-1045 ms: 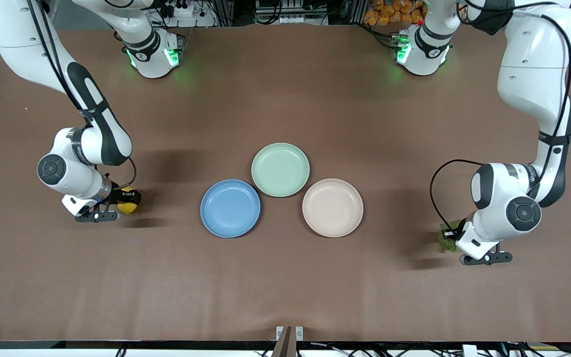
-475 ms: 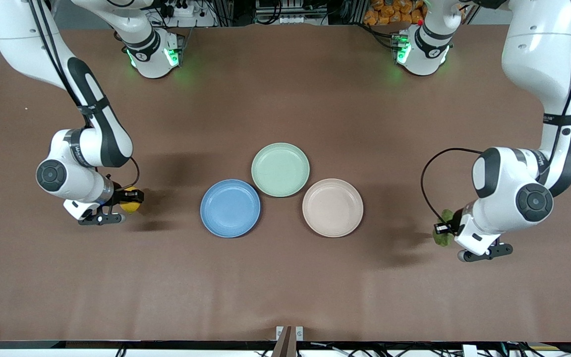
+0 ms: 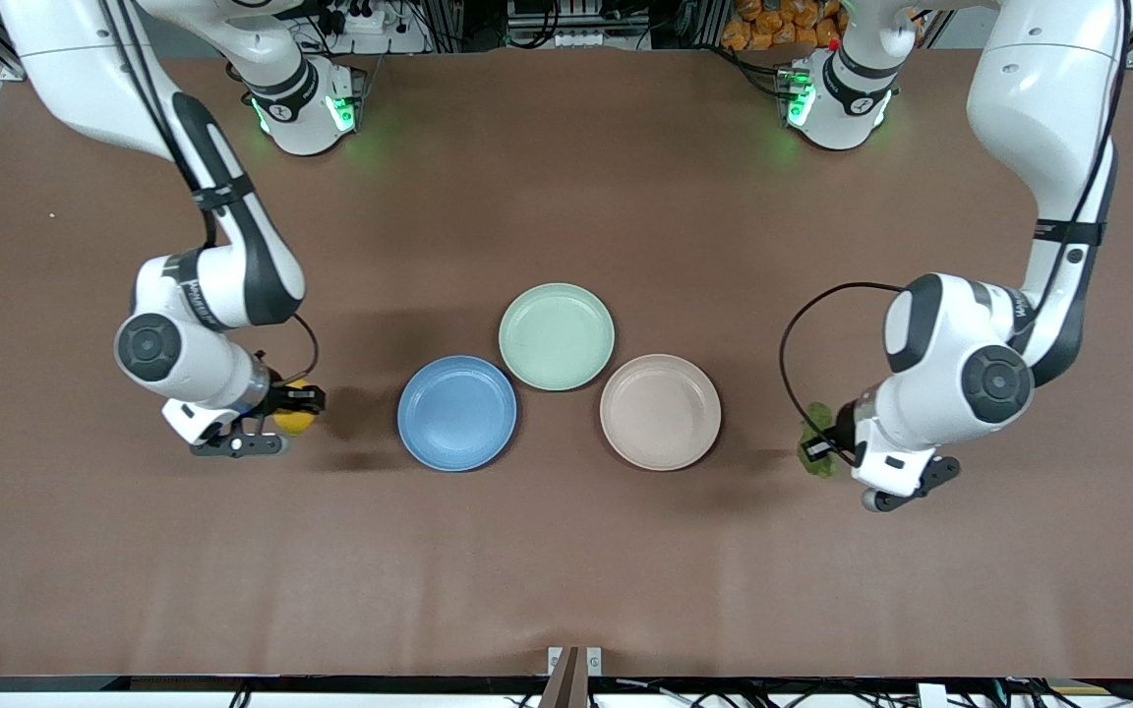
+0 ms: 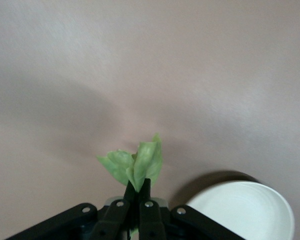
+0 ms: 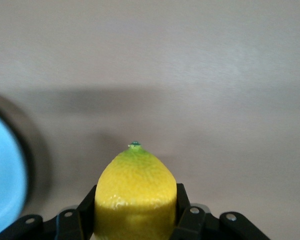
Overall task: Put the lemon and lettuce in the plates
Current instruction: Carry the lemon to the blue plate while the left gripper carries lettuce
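A wide brown table [image 3: 566, 551] fills the scene under soft, even light. Along its top edge run metal frames, cables [image 3: 370, 20] and a heap of orange objects [image 3: 773, 22].

Two glossy white arms with black joint caps, looping black cables, green-lit bases, screw-studded black jaws.

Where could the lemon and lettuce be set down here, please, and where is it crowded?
All three plates lie bare: the blue plate beside the right claw with the lemon, the beige plate beside the left claw with the lettuce. The plates crowd together, rims nearly touching the mint-green plate.
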### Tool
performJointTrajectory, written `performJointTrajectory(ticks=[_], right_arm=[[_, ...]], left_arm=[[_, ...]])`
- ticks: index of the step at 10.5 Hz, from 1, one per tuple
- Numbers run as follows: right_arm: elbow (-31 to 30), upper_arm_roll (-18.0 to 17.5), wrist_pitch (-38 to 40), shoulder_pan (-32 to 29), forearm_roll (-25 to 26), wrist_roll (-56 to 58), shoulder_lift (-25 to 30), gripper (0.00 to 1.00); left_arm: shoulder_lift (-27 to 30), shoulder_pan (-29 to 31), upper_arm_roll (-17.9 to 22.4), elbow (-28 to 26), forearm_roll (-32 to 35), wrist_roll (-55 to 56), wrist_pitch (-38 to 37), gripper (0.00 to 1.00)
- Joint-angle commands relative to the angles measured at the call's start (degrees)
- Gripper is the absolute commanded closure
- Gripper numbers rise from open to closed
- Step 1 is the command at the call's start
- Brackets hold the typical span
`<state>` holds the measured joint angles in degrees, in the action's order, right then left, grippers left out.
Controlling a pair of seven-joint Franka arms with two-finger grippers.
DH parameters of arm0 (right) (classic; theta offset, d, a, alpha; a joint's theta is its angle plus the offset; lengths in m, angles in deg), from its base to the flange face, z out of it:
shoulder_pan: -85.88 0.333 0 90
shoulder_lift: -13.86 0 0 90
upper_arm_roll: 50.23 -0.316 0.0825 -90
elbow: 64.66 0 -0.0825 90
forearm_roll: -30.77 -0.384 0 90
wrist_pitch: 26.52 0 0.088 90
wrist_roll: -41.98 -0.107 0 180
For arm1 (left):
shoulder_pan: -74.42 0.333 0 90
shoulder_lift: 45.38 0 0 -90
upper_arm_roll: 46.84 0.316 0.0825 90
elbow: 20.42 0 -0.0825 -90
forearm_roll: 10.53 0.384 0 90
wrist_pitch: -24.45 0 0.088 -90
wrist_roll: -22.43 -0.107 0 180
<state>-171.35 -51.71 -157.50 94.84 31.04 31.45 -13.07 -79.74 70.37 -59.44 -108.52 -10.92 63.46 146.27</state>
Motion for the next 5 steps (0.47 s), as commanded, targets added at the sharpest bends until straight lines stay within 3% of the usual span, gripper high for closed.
performJointTrajectory(ticks=[1, 5], right_arm=[[3.23, 0.16, 0.73, 3.07, -1.14, -5.45, -1.72, 1.0], [9.37, 0.16, -0.15, 8.34, -6.67, -9.15, -6.8, 1.0]], left_arm=[[0.09, -1.56, -1.2, -0.23, -1.28, 5.88, -0.53, 1.0], [-2.1, -9.37, -1.2, -0.23, -3.48, 15.01, 1.39, 1.0]])
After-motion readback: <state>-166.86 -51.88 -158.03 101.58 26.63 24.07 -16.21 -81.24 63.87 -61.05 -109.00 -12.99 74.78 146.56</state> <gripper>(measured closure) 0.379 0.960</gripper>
